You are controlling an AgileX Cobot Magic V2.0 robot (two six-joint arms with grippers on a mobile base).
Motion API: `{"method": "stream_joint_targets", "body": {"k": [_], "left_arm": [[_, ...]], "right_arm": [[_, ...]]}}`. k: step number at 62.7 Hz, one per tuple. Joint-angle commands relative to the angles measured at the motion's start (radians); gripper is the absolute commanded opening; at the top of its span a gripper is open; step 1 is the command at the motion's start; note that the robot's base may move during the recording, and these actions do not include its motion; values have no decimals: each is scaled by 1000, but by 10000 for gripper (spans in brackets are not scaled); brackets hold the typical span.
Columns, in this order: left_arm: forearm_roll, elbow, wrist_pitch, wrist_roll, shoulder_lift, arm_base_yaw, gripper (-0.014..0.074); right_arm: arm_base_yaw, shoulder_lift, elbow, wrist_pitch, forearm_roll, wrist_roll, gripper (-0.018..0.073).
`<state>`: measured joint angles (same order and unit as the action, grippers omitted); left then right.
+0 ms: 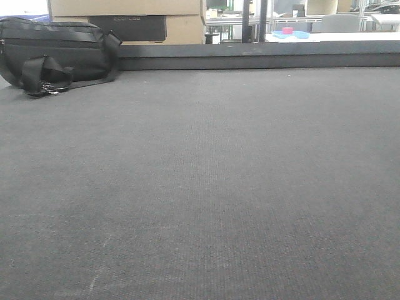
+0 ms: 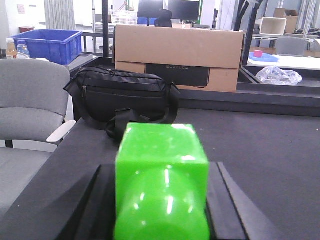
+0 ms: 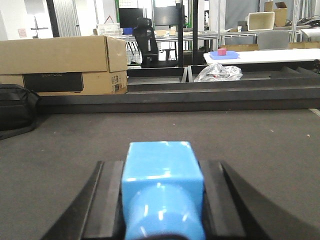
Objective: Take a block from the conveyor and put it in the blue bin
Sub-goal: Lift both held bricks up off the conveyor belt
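In the left wrist view my left gripper [image 2: 160, 168] is shut on a glossy green block [image 2: 161, 150], held between the two black fingers just above the conveyor [image 2: 270, 150]. In the right wrist view my right gripper [image 3: 161, 164] is shut on a light blue block [image 3: 162, 180] over the same dark grey woven belt [image 3: 250, 140]. A blue bin [image 2: 47, 45] stands off the belt at the far left, behind a grey chair. The front view shows only the bare belt [image 1: 200, 187]; neither gripper nor block is in it.
A black bag [image 1: 56, 53] lies on the belt at the far left, in front of a cardboard box [image 2: 177, 55]. A grey chair [image 2: 30, 100] stands beside the belt's left edge. A dark raised rail [image 1: 262, 59] bounds the far side. A crumpled clear plastic bag [image 3: 217, 73] lies beyond it.
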<state>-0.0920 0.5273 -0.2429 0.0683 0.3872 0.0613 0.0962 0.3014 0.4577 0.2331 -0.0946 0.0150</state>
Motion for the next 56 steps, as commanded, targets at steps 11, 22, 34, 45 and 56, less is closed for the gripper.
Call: {"method": "stream_joint_targets", "body": {"k": [11,22,34,45,56], "left_arm": [[-11,1,24,5,-6,-5,-111],[-11,1,24,5,-6,-5,-111],[-11,1,24,5,-6,-5,-111],[-9,1,28,5,-6,-39,-111],[-9,1,28,5,-6,-41,-111]], "right_arm": [[-3,-5,7,-15,9,-7,-162],[-3,-5,7,-15,9,-7,-162],[-3,-5,7,-15,9,-7,-162],[-3,-5,7,-15,9,-7,-162],[-3,-5,7,-15,9,-7,-162]]}}
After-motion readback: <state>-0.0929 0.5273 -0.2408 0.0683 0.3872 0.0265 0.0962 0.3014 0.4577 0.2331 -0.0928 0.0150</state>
